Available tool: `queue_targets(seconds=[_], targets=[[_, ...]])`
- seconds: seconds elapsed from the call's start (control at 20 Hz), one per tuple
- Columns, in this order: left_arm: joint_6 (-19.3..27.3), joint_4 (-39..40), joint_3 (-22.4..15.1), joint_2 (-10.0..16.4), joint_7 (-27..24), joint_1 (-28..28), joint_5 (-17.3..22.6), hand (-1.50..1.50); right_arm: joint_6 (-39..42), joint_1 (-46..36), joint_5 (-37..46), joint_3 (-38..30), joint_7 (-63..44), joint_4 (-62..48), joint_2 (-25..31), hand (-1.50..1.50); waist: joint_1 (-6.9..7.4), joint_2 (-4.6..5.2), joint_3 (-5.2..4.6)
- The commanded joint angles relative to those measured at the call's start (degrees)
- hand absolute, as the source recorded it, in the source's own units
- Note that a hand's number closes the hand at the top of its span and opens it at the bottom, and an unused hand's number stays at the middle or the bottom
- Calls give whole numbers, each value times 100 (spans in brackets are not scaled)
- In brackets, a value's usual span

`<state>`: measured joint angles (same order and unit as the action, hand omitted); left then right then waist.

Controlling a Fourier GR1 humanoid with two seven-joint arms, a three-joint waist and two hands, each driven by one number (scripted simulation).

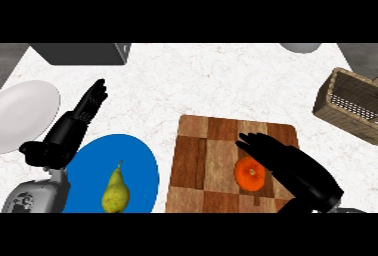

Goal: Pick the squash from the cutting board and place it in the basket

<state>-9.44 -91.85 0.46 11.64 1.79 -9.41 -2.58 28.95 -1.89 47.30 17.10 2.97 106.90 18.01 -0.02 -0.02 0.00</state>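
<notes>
1. Wooden and laid in checkered brown strips, the cutting board [199, 165] lies at 5 o'clock from the view's middle. Its lower edge is cut off.
2. The orange squash [248, 174] sits on the board's right half, at about 5 o'clock from the middle. Its right side is hidden by the right hand.
3. The right hand [291, 167] enters from 5 o'clock. Its fingers [255, 142] are stretched out toward 11 o'clock, over and beside the squash, not curled round it. Whether the palm touches the squash is hard to make out.
4. The woven basket [325, 107] stands at 3 o'clock, well apart from the board, and its right part is cut off.
5. The left hand [81, 115] rests at 9 o'clock, fingers straight and pointing toward 1.
6. A blue plate [136, 155] at 7 o'clock holds a pear [115, 192]. A white plate [26, 112] at 9 o'clock is clipped by the left edge.
</notes>
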Motion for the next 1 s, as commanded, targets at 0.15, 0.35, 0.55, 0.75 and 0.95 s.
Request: queue_targets(seconds=[0.15,0.35,0.55,0.75,0.95], targets=[[-106,30,108,-142,-121,109,-46,0,-35,14,484,189,-138,-137,-388,-150,-4,-1,-1],[-204,170,66,-121,-252,193,-143,0,-696,20,972,344,316,-1116,-358,-150,1,3,0],[-255,-198,283,-39,289,-196,6,0,-306,195,923,184,74,-571,-357,-150,-11,-3,0],[-198,-27,114,-230,-33,82,-209,0,-483,-272,1126,100,326,-1596,-471,-150,7,1,0],[-396,-188,237,-124,-184,370,-123,0,-234,-141,1128,202,275,-1483,-596,-150,7,-3,-1]])
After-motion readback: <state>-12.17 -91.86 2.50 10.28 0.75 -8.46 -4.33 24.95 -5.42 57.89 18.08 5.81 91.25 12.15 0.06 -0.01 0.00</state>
